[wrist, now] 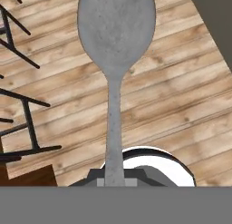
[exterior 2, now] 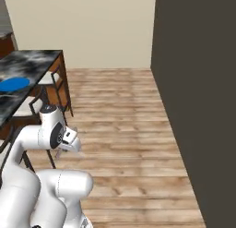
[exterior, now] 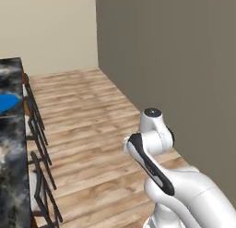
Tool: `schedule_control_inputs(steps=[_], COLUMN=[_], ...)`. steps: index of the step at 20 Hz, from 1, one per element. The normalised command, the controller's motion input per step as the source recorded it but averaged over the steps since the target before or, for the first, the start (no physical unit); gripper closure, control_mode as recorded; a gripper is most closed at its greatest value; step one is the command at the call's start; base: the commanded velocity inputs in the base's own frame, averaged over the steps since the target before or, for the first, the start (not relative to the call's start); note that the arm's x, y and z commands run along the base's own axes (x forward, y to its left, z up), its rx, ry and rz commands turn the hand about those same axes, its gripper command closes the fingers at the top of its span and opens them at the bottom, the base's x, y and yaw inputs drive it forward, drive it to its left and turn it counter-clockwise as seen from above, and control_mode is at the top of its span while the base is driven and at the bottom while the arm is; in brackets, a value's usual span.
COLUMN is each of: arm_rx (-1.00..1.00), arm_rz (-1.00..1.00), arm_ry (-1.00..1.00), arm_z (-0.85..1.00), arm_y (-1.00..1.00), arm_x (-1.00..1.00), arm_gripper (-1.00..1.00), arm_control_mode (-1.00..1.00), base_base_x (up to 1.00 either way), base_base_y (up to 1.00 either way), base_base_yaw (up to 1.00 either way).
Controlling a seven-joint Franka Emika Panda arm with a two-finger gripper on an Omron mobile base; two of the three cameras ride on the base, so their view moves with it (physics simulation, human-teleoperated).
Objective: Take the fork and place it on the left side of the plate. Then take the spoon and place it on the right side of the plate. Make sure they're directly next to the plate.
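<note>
The gripper (wrist: pixel 115 181), clamped on the silver-grey metal spoon (wrist: pixel 116 46), hangs over wooden floor; the round blue plate (exterior 2: pixel 14 84) lies far left on the dark marbled surface (exterior 2: pixel 32 61).

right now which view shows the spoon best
The hand view: the spoon runs up from the shut gripper, bowl and handle clear. In the right base view, a faint sliver hangs below the hand, hard to tell.
</note>
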Motion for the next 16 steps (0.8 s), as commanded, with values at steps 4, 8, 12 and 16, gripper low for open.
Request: schedule_control_inputs(steps=[4,8,12,16], arm_rx=[0.0,0.0,0.0,0.0], arm_rz=[0.0,0.0,0.0,0.0], arm_ry=[0.0,0.0,0.0,0.0], arm_z=[0.0,0.0,0.0,0.0], arm_y=[0.0,0.0,0.0,0.0], arm_x=[0.0,0.0,0.0,0.0], arm_gripper=[1.0,1.0,1.0,1.0], arm_control_mode=[1.0,1.0,1.0,1.0], base_base_x=[1.0,1.0,1.0,1.0], base_base_y=[-0.17,-0.45,-0.7,-0.68], base_base_yaw=[0.37,0.29,0.2,0.21])
